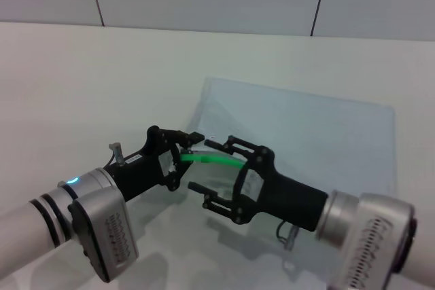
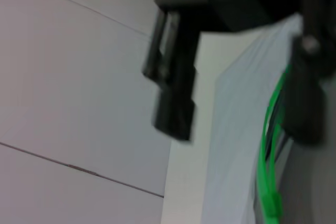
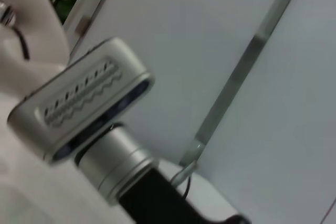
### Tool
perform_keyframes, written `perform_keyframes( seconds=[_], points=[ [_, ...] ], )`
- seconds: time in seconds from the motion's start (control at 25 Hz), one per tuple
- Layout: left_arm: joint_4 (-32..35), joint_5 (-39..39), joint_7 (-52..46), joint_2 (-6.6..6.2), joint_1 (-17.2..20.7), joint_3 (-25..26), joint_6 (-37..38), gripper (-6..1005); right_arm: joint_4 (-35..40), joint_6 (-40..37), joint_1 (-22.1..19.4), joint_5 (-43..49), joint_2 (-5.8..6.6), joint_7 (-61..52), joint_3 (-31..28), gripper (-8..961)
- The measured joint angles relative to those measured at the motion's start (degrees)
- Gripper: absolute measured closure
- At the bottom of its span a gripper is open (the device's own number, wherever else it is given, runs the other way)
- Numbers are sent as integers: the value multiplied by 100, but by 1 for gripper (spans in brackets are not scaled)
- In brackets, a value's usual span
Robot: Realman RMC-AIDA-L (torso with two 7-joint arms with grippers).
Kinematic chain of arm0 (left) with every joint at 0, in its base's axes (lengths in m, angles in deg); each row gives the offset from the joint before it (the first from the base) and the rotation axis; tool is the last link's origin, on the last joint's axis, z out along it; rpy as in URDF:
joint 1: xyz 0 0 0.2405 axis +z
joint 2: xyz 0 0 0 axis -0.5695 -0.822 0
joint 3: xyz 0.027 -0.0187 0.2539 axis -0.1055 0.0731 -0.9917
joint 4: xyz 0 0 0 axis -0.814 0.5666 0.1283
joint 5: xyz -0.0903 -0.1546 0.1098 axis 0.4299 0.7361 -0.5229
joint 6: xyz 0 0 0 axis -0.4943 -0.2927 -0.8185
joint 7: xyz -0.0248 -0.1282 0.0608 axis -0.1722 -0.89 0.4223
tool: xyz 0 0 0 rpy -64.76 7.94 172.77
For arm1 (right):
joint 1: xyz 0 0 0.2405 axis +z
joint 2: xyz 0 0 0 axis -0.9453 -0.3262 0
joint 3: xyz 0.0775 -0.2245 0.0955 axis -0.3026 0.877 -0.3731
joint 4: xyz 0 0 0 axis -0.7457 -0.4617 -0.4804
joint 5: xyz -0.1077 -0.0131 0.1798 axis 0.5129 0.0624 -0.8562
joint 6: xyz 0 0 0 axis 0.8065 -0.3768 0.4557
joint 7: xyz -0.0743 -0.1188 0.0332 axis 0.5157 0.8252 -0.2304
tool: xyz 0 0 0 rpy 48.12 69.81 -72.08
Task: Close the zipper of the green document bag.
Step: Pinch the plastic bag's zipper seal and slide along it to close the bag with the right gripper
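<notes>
Head view: the bag (image 1: 306,134), a thin clear pouch, lies flat on the table (image 1: 81,79) right of centre. Its zipper (image 1: 214,160) runs along the lower-left edge, lifted between both pincers. The left gripper (image 1: 185,157) appears closed on the zipper's left end; the right gripper (image 1: 207,168) stands open, its upper finger at the strip. The slider cannot be made out. The film is probably light, limp and slippery; the stiffer strip offers the better hold.
</notes>
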Motion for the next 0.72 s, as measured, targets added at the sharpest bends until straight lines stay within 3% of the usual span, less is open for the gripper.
perform_keyframes(
  seconds=[0.2, 0.72],
  points=[
    [65, -24, 3, 1, -11, -26, 2, 951, -277, 745, 106, -16, -22, 580, 10, 303],
    [131, -44, 160, 5, 11, -61, 3, 952, -359, 1294, 122, -83, -49, 1879, -219, 332]
  ],
)
